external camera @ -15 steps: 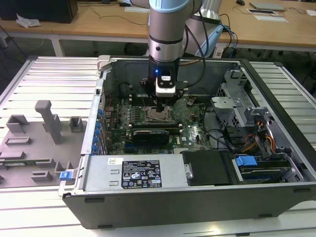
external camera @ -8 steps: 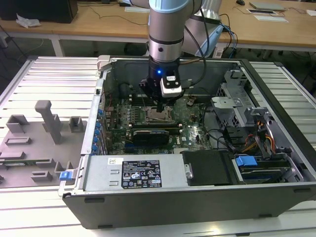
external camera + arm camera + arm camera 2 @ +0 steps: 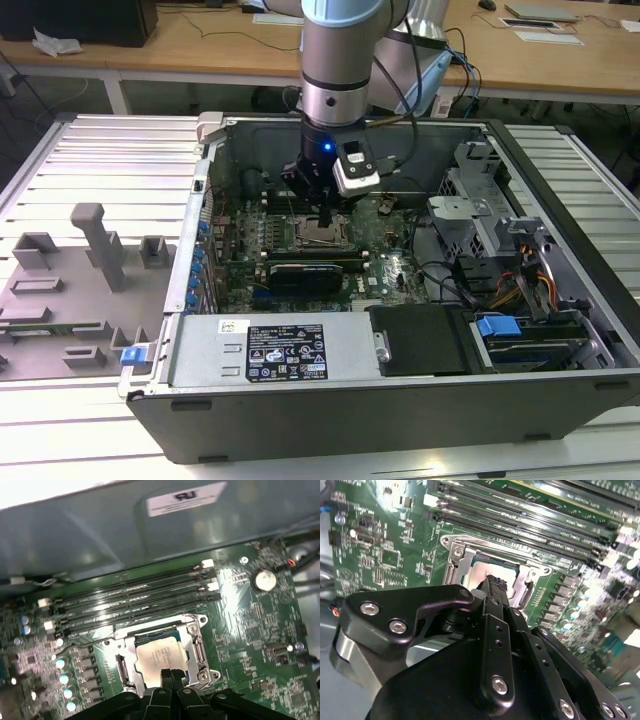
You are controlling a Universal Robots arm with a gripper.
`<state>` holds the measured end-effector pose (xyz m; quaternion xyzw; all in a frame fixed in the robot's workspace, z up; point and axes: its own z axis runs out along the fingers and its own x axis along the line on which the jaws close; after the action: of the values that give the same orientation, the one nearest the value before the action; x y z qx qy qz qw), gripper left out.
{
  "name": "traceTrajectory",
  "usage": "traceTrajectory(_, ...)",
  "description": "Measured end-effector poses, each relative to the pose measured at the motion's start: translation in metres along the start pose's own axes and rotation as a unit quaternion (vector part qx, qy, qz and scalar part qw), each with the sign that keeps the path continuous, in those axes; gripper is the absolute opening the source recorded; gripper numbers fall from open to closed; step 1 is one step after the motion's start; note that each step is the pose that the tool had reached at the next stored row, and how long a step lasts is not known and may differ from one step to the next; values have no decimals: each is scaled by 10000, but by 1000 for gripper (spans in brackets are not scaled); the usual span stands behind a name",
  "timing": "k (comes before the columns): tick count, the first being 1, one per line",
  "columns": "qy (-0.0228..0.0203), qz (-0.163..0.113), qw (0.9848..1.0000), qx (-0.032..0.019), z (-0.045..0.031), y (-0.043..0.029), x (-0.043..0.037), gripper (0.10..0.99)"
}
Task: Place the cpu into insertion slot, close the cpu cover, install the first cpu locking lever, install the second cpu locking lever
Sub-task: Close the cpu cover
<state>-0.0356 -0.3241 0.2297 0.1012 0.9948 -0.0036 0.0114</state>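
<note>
The cpu (image 3: 159,653) lies in the insertion slot (image 3: 122,667), its pale silver face showing through the window of the cpu cover (image 3: 194,641). The silver cover lies flat over the socket on the green board. My gripper (image 3: 170,673) hangs right above the socket's near edge, its fingertips pressed together and shut on nothing. In the second wrist view the black fingers (image 3: 496,586) reach over the cpu (image 3: 479,573) and cover frame (image 3: 461,556). In the exterior view the gripper (image 3: 325,216) stands just above the socket (image 3: 322,238) inside the open computer case.
Long black memory slots (image 3: 135,605) run beside the socket. The case wall (image 3: 100,535) rises behind them. A power supply (image 3: 270,350), drive bays (image 3: 520,330) and cables (image 3: 450,280) crowd the case. A grey fixture plate (image 3: 80,290) lies at the exterior view's left.
</note>
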Motion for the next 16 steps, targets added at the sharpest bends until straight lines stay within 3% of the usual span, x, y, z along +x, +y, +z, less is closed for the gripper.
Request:
traceTrajectory(3, -1, -286, 9996, -7, 2, 0, 0, 106)
traceTrajectory(5, -3, -642, 9979, -15, 3, 0, 0, 106)
traceTrajectory(7, -5, -975, 9952, -23, 5, 0, 0, 106)
traceTrajectory(11, -5, -1034, 9946, -25, 8, -4, 18, 106)
traceTrajectory(16, -5, -1034, 9946, -24, 31, -21, 105, 106)
